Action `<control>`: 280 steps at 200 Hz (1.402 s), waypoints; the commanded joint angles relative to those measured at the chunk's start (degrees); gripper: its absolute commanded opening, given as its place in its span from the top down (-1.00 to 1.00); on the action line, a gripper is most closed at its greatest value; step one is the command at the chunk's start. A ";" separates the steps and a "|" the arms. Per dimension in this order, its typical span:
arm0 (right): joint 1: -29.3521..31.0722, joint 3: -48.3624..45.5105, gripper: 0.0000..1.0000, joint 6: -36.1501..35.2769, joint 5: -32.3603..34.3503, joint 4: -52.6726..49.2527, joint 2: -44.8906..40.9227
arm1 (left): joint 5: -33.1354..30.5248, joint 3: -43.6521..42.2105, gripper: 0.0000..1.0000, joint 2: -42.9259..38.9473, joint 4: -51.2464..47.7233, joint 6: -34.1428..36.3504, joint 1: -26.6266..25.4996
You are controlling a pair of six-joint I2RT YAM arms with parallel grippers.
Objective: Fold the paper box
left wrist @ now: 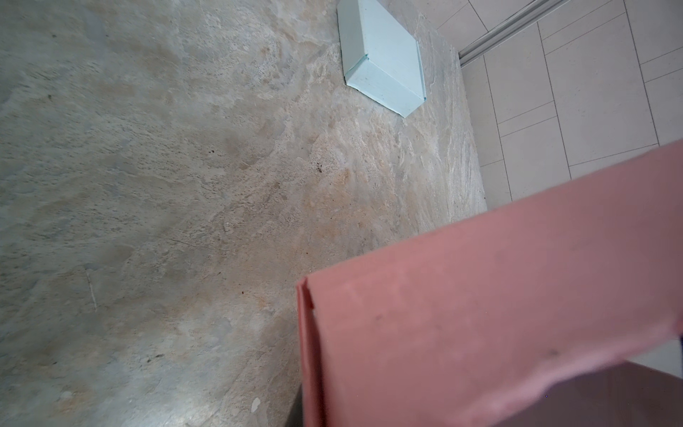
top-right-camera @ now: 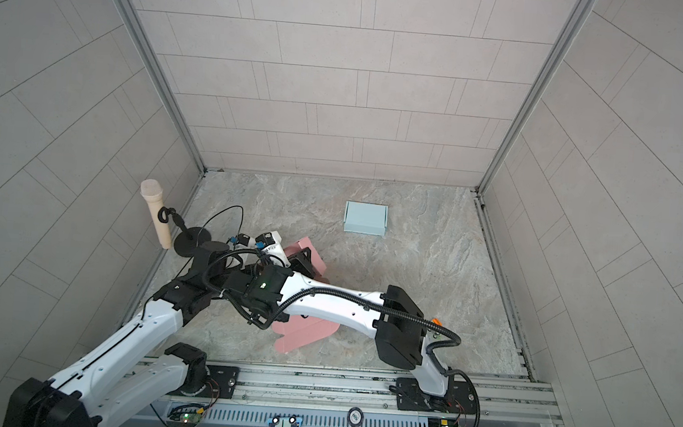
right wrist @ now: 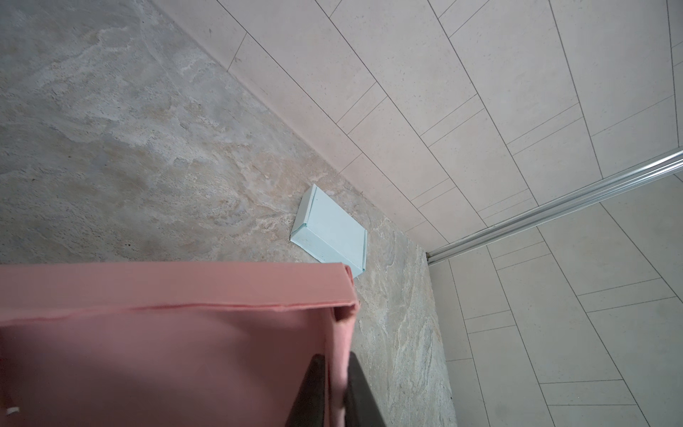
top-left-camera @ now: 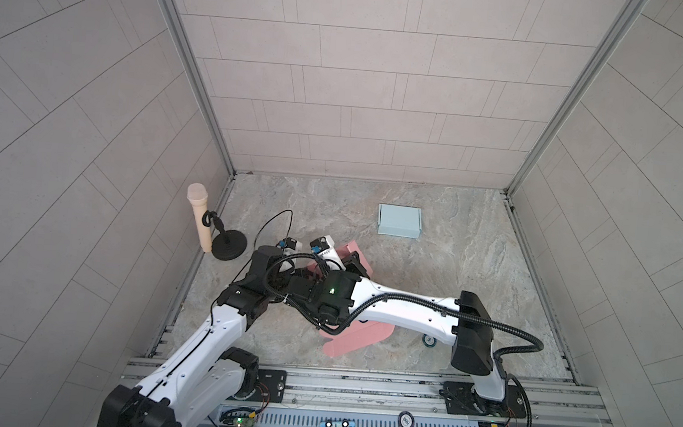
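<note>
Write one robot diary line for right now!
right gripper: shut on pink paper box | left gripper: shut | blue box: already folded

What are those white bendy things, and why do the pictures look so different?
They are robot arms, a left arm and a right arm, bolted to a rail. Two pictures come from two cameras high above; two come from small cameras on the arms' wrists. On the table are a closed blue box, a microphone on its stand, and a half-folded pink paper box. The right tool pinches one pink wall. The left tool is shut, but pink card hides what it grips.
</note>
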 commanded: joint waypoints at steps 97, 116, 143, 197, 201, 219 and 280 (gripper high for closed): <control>-1.90 -2.95 0.95 3.23 -0.14 0.57 -1.21 | 5.15 1.24 0.81 1.05 6.00 -0.03 -0.58; -1.89 -3.04 1.00 3.21 0.03 0.57 -1.33 | 4.85 1.06 0.81 0.85 5.80 0.00 -0.58; -1.87 -3.18 1.00 2.86 0.04 1.10 -1.72 | 4.41 0.27 0.80 1.17 6.89 -0.36 -0.58; -1.34 -1.83 0.73 0.54 -2.06 4.71 -2.21 | -0.34 -0.44 0.82 2.82 8.82 -0.29 -0.58; -1.34 -1.83 0.72 0.19 -2.52 5.22 -2.49 | -0.93 -0.39 0.81 2.75 8.64 -0.14 -0.58; -1.17 -2.21 0.61 -0.02 -4.24 6.64 -3.62 | -2.56 -0.12 0.82 3.11 8.05 0.31 -0.58; 0.26 -4.93 0.22 1.15 -4.59 8.23 -7.10 | -3.39 0.21 0.82 3.01 7.85 -0.35 -0.57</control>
